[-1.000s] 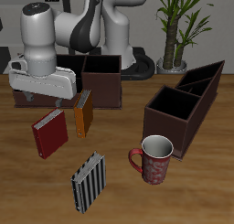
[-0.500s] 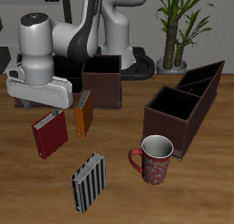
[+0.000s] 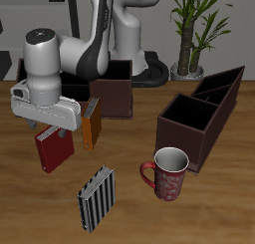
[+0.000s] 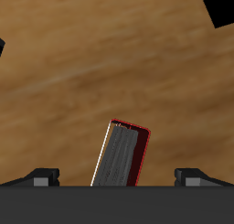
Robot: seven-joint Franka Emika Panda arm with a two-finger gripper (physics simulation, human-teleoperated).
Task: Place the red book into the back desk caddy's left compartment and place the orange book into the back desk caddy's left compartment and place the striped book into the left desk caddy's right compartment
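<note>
Descending onto the small dark-red hardcover book [image 3: 55, 146] standing upright near the tabletop [image 3: 199, 208] side edge; fingers [image 4: 46, 176] spread, apparently straddling it, nothing grasped yet.

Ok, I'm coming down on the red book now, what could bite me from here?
The red book stands skewed between the open fingers in the wrist view, so the gripper may close across a corner and twist it. The orange book lies close beside it and the gripper body could nudge it. The back desk caddy stands just behind, so a hasty lift may clip its wall.
</note>
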